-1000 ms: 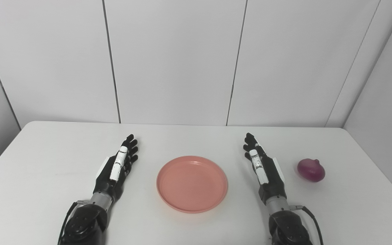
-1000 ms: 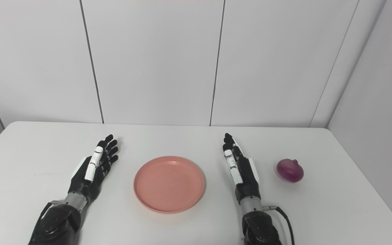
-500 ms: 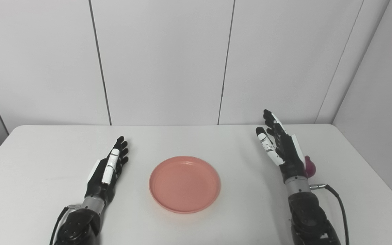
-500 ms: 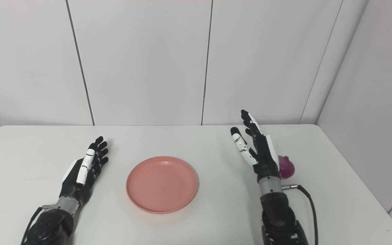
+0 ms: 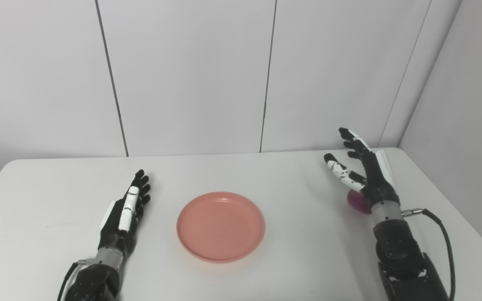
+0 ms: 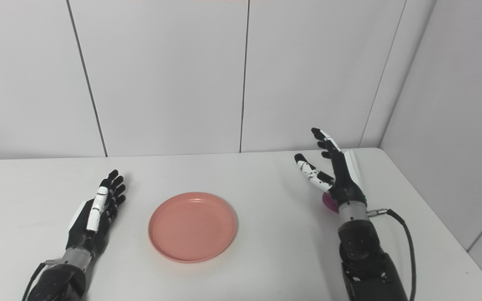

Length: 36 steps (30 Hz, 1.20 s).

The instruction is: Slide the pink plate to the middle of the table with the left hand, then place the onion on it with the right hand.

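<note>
- Right hand (image 5: 366, 173) is up off the tabletop (image 5: 57, 200) now, raised over at the far right with the fingers spread and the thumb sticking out toward the middle. It's holding nothing.
- A second ago that same hand was lying flat just right of the plate, fingers pointing at the back wall. Half a second ago it had already lifted and swung right, and now it's further right again and tipped more, palm facing in.
- Onion (image 5: 359, 201) is mostly hidden behind the right hand and wrist, so only a bit of purple peeks out at the lower left of the palm. It looks like it's sitting on the tabletop. Can't tell if the hand is touching it or just in front of it.
- A second ago the onion was in plain sight, well clear of the hand on its right side.
- Left hand (image 5: 126, 209) is flat on the tabletop, fingers straight and loosely apart, nothing in it, parked a little left of the plate. Same pose as before, as far as I can see.
- Pink plate (image 5: 220, 226) sits about mid-table between the two arms, nothing on it.
- Heads up: the whole picture has slid sideways since the earlier shots, so the camera turned. The plate and left hand shifting in frame is just that.
</note>
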Each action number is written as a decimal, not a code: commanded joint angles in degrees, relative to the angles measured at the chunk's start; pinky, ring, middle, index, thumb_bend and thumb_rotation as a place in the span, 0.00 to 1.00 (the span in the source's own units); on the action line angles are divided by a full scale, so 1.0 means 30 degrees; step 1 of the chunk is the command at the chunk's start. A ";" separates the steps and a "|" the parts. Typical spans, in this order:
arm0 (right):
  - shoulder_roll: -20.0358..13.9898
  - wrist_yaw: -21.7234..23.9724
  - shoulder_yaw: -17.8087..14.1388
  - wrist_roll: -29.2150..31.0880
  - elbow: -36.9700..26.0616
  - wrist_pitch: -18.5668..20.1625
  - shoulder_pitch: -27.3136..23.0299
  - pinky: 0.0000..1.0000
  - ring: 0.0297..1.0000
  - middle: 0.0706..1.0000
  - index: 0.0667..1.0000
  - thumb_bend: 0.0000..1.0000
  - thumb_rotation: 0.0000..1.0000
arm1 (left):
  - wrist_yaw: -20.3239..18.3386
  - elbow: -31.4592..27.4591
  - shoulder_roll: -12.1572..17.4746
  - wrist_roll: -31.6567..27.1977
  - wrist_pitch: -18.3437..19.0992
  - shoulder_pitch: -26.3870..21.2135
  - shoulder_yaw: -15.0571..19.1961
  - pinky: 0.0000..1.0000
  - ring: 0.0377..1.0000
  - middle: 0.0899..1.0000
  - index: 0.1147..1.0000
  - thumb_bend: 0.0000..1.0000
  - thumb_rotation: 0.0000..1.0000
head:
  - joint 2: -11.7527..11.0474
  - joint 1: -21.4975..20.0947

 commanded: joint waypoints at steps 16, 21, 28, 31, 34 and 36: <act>-0.1209 0.0694 0.1700 -0.4895 -0.1518 0.5035 -0.1520 0.71 0.82 0.87 0.89 0.83 0.44 | -0.1540 0.2953 0.0547 -0.1641 -0.1849 -0.0023 0.0891 1.00 0.99 0.99 1.00 0.55 1.00 | -0.0544 -0.3283; -0.1542 0.1285 0.1947 -0.5540 -0.1697 0.5940 -0.1566 0.71 0.83 0.87 0.88 0.86 0.46 | -0.1606 0.3533 0.0686 -0.1716 -0.2197 -0.0211 0.0991 0.99 0.98 0.98 0.99 0.54 1.00 | -0.0508 -0.3276; -0.2003 0.1912 0.1940 -0.6093 -0.1706 0.6241 -0.1538 0.73 0.84 0.88 0.88 0.90 0.43 | -0.1443 0.3459 0.0703 -0.1625 -0.2216 -0.0192 0.0952 0.98 0.98 0.98 0.98 0.54 1.00 | -0.0531 -0.3214; -0.2086 0.2183 0.1753 -0.6450 -0.1634 0.6273 -0.1529 0.75 0.85 0.89 0.89 0.91 0.42 | -0.1411 0.3363 0.0686 -0.1610 -0.2151 -0.0161 0.0939 0.98 0.98 0.98 0.99 0.53 1.00 | -0.0523 -0.3195; -0.2123 0.2564 0.1334 -0.6857 -0.1694 0.6284 -0.1470 0.76 0.86 0.89 0.90 0.92 0.41 | -0.1451 0.3441 0.0718 -0.1592 -0.2264 -0.0172 0.0918 0.98 0.98 0.97 0.98 0.54 1.00 | -0.0512 -0.3232; -0.2134 0.2918 0.1065 -0.7329 -0.1748 0.6286 -0.1445 0.76 0.86 0.89 0.91 0.94 0.43 | -0.1457 0.3454 0.0739 -0.1545 -0.2338 -0.0164 0.0882 0.97 0.98 0.97 0.98 0.54 1.00 | -0.0502 -0.3209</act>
